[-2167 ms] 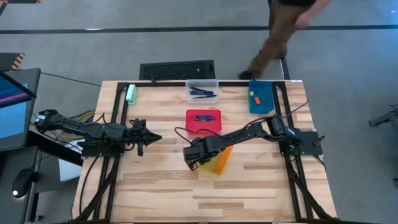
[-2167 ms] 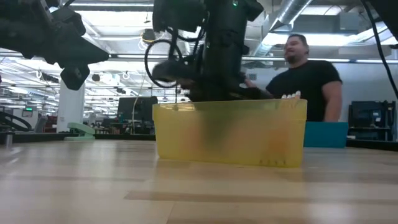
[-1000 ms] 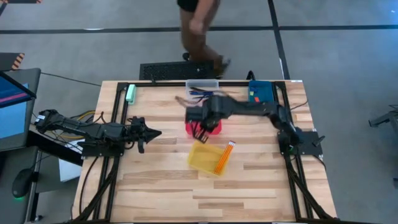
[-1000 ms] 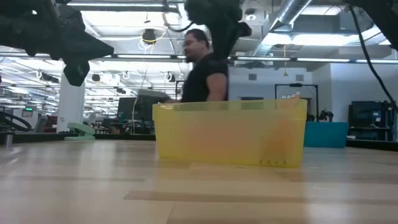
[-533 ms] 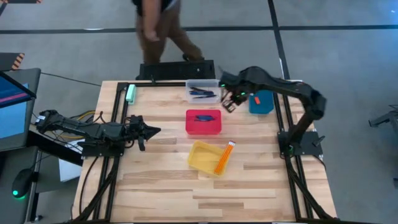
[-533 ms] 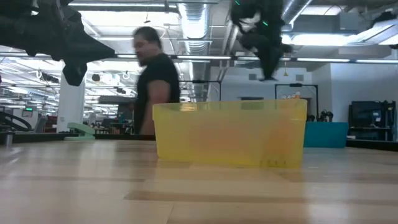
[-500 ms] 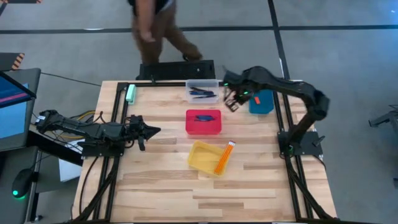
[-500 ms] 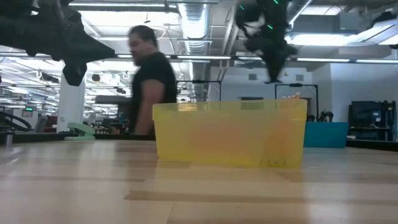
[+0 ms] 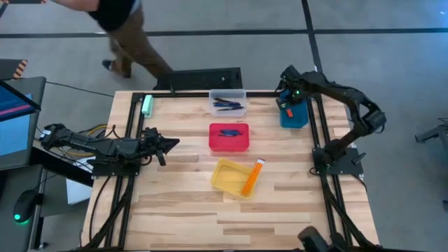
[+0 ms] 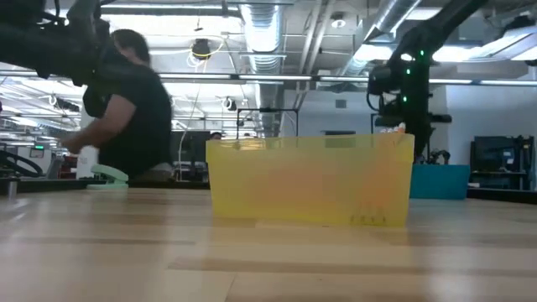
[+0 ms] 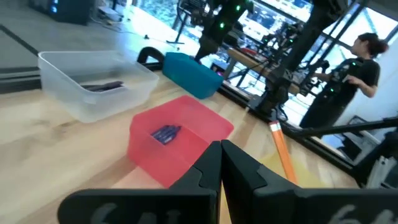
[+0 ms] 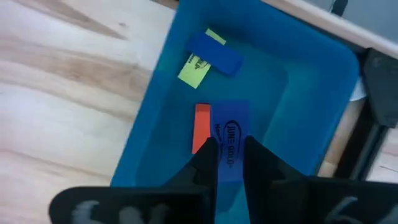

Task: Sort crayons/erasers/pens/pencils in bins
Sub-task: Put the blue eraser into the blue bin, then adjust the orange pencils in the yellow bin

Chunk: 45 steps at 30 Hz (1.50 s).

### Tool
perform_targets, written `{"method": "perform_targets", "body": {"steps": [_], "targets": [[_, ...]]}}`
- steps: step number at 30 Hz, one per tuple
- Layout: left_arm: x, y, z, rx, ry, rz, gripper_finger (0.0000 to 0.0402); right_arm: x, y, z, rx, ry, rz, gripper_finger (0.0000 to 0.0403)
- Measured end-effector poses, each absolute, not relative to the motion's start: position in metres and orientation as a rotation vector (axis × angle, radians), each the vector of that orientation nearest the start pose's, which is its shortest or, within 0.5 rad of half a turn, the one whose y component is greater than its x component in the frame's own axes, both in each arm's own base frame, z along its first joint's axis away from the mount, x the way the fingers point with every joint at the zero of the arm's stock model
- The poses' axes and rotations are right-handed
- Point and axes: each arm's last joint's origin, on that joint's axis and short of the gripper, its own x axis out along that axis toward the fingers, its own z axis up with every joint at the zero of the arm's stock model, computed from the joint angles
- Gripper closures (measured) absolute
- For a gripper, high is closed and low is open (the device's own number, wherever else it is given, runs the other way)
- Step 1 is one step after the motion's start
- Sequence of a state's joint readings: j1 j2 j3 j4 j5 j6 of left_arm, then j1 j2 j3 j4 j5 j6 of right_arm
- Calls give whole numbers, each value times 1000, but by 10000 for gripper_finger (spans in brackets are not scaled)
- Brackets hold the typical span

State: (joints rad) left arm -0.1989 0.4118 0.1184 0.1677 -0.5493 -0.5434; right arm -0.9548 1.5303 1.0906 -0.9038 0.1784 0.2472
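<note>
We hold our right end effector (image 12: 229, 163) directly above the blue bin (image 12: 311, 93), fingers pinching a blue eraser (image 12: 201, 127), its long axis pointing straight ahead

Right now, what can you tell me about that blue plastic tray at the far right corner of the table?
The blue plastic tray is a shallow rectangular bin with rounded corners, standing flat on the wooden table beside the black frame rail. Inside lie a yellow-green eraser and an orange-red eraser. The right gripper hangs over it, fingers slightly apart around a blue eraser.
</note>
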Motion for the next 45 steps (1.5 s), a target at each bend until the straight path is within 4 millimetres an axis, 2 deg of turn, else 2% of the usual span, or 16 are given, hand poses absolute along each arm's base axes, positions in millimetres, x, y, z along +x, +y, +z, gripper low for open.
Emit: {"method": "perform_targets", "body": {"steps": [8,12,16,20,22,24,26,28,32,38,41,45], "targets": [[122,-8,184,-486,8,413,401,150,-251,186,800,1276,-1117,340],[121,-8,183,-481,11,434,401,151,-253,179,809,1295,-1115,313],[121,-7,182,-471,20,461,401,151,-252,181,807,1294,-1116,259],[121,-6,180,-493,27,475,401,148,-247,194,798,1260,-1125,204],[120,-5,177,-526,46,484,401,146,-242,205,783,1240,-1123,195],[120,-4,175,-550,71,472,401,147,-232,218,760,1220,-1112,203],[121,-3,173,-559,94,449,401,150,-218,231,742,1195,-1073,232],[121,-1,173,-556,105,430,401,159,-199,246,712,1145,-1022,280],[122,2,173,-539,136,376,401,178,-148,266,689,1013,-924,383],[123,7,173,-532,170,278,401,196,-54,274,821,764,-787,393],[124,10,174,-522,175,243,401,202,-7,282,819,636,-777,397],[123,12,174,-516,183,217,401,202,43,291,873,565,-758,379]]}}
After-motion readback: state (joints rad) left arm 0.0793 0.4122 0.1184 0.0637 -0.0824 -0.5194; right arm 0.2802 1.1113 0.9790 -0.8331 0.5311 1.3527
